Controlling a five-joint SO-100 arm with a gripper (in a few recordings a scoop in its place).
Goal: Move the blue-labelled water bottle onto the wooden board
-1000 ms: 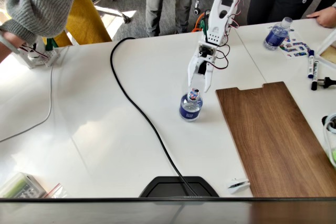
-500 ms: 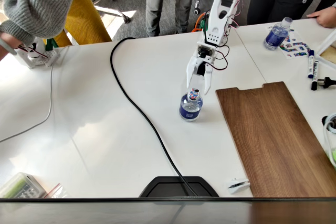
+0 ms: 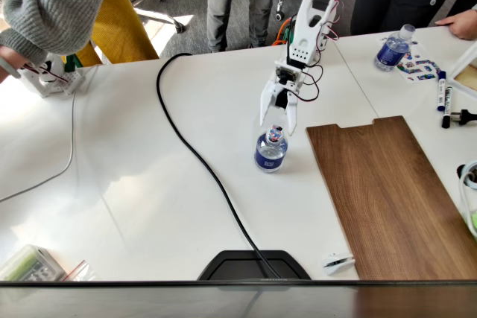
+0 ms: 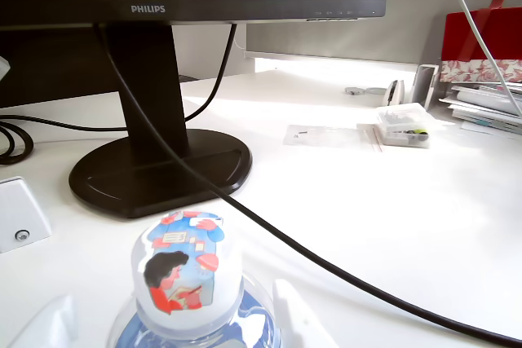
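bottle: blue-labelled water bottle (image 3: 270, 151) stood mid-desk, just off the wooden board (image 3: 391, 191)'s notched corner | gripper (image 3: 276, 118): fingers spread, straddling the cap, holding nothing | risk: a high pinch could slip or tip it; black cable (image 3: 201, 161) lay close

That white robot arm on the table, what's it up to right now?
The gripper is poised over the water bottle, which stands upright on the white table, left of the wooden board in the fixed view. In the wrist view the jaws sit open on either side of the bottle's cap, not closed on it. The bottle isn't lifted yet and the board is bare. A black cable runs across the table nearby, and another bottle stands at the far right.
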